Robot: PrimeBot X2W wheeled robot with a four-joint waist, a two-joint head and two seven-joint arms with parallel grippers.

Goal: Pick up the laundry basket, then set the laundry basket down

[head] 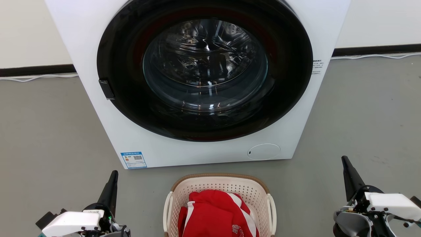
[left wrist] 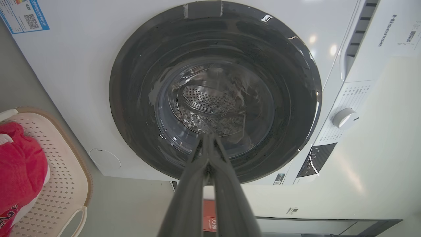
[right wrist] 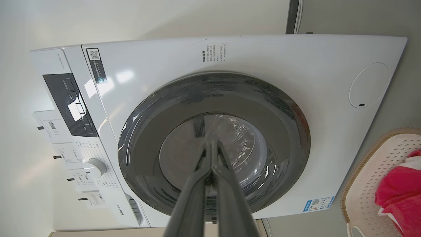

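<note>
Two pincers flank the job: my left pincer point(head: 113, 176) and my right pincer point(head: 345, 163) both have their fingers pressed together on nothing, tips pointing away from me. Between them, on the grey floor point(head: 49, 148), stands the laundry basket point(head: 227, 185), upright, a red garment point(head: 213, 214) heaped inside, its left handle point(head: 167, 210) turned toward my left pincer and its right handle point(head: 272, 210) toward my right. The left pincer looks the nearer; neither touches it. Standing so, the basket fits a lift to come or a set-down done. Just beyond it rises the washing machine point(head: 108, 131).
</note>
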